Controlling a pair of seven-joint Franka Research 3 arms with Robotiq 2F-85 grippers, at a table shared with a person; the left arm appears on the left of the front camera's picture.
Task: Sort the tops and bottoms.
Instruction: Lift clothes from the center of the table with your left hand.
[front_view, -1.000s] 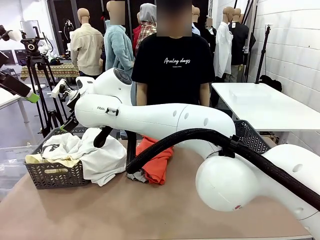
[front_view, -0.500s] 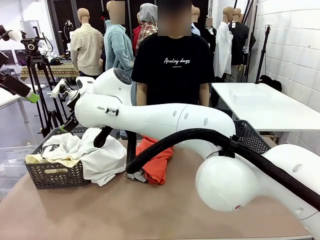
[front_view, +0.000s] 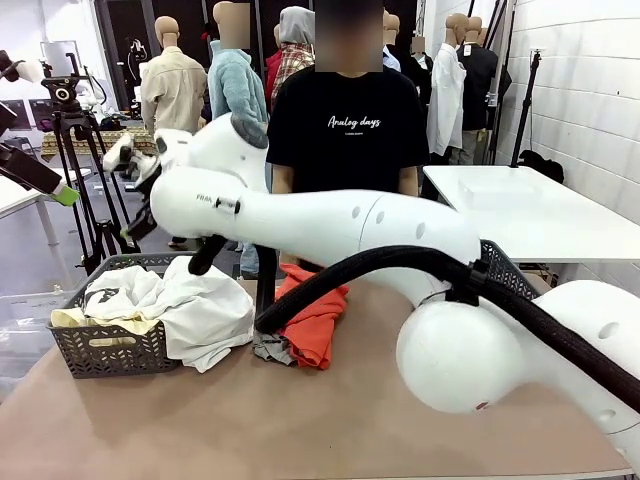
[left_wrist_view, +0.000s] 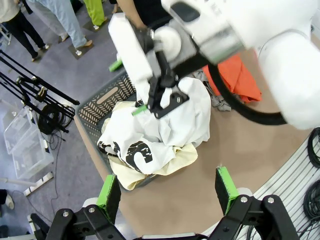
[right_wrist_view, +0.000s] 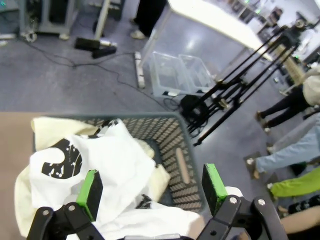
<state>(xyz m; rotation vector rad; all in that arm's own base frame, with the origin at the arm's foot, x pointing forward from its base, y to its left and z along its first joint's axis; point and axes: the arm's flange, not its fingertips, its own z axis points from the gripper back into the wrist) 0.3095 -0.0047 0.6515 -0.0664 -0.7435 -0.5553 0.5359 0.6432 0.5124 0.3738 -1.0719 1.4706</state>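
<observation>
A grey basket at the table's left holds a pale yellow garment, a black-and-white patterned one and a white one that spills over its rim onto the table. An orange-red garment lies mid-table on a grey one. My right gripper hangs open and empty above the basket; its wrist view looks down on the patterned garment. The left gripper is open and empty, high above the basket, with one of its fingers at the front view's left edge.
A person in a black T-shirt stands at the far side. A second dark basket sits at the table's right, partly behind my right arm. Tripods and clear bins stand on the floor to the left.
My right arm has lifted, and its gripper now sits higher above the basket. The left gripper and the garments have not moved.
</observation>
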